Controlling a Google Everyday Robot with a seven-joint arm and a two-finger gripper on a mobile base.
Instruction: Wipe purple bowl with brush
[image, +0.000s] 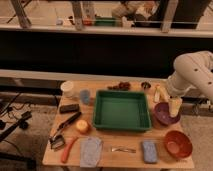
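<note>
Far left of the worktop (110, 139), the brush (67, 127) is just lying flat. Its black handle runs diagonally, with the greyish head at the near-left end, between a black block (69, 108) and an orange-red stick (67, 149). Nothing's touching it. The middle is hogged by a big green tray (121, 110).

Over on the right the purple bowl (164, 114) sits just beside the tray's right edge, with an orange-red bowl (177, 144) nearer the camera. The robot's pincer (174, 107) hangs over the purple bowl's right side, spread wide and with nothing in it as far as anyone can see.

Progress-wise it looks like basically zero. The brush isn't picked up, no wiping is done, and the arm is at the opposite end of the worktop from the tool.

Tricky bits: the pincer's tips overlap the bowl from this angle, so no telling if they touch it. The pale thing (159, 93) just left of it is anyone's guess. The arm runs off the right edge.
</note>
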